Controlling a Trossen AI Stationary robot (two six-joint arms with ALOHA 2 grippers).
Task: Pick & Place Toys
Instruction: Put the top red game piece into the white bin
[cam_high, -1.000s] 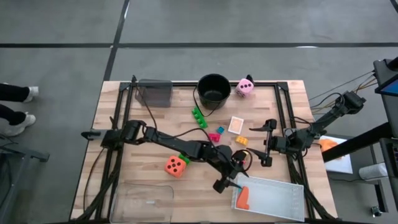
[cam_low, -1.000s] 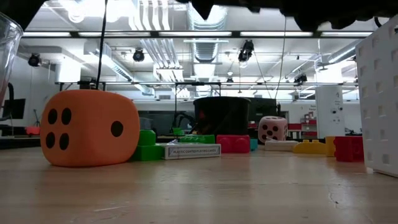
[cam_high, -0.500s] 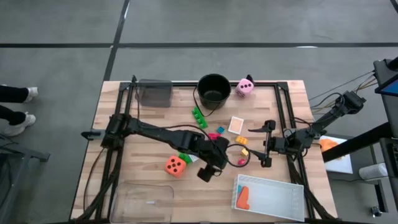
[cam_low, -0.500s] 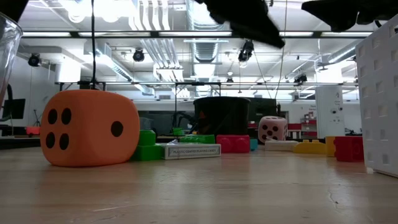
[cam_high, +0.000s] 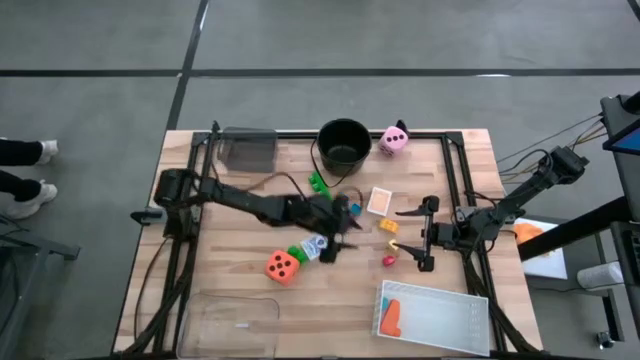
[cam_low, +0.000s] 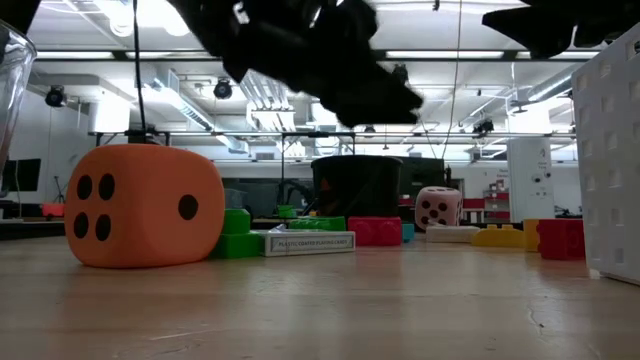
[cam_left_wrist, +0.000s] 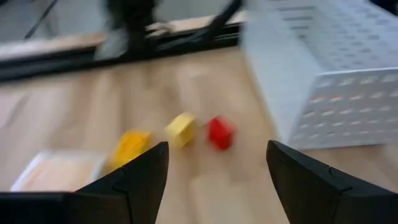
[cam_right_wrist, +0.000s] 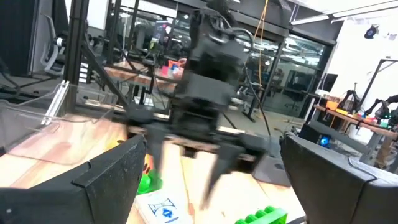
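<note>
My left gripper (cam_high: 341, 228) hangs open and empty above the middle of the table; in its wrist view (cam_left_wrist: 217, 148) it looks over a yellow brick (cam_left_wrist: 180, 129), an orange-yellow brick (cam_left_wrist: 132, 144) and a red brick (cam_left_wrist: 220, 132) that lie on the wood. My right gripper (cam_high: 419, 238) is open and empty at the right, facing the left arm (cam_right_wrist: 211, 93). An orange die (cam_high: 282, 267), a card box (cam_high: 313, 245) and a green brick (cam_high: 298, 253) sit just near-left of my left gripper. A pink die (cam_high: 393, 139) stands at the far edge. An orange brick (cam_high: 391, 318) lies in the white tray (cam_high: 440, 322).
A black bucket (cam_high: 343, 142) and a clear container (cam_high: 248, 148) stand at the far edge, and a clear tray (cam_high: 235, 325) at the near left. A second green brick (cam_high: 320, 186) and a card (cam_high: 380, 201) lie mid-table. A person's shoes (cam_high: 25, 170) show beyond the table's left edge.
My left gripper has drawn back from over the white tray's left end, going toward the far and left edges to the middle of the table, and it has swung round. The orange brick stays in the tray.
</note>
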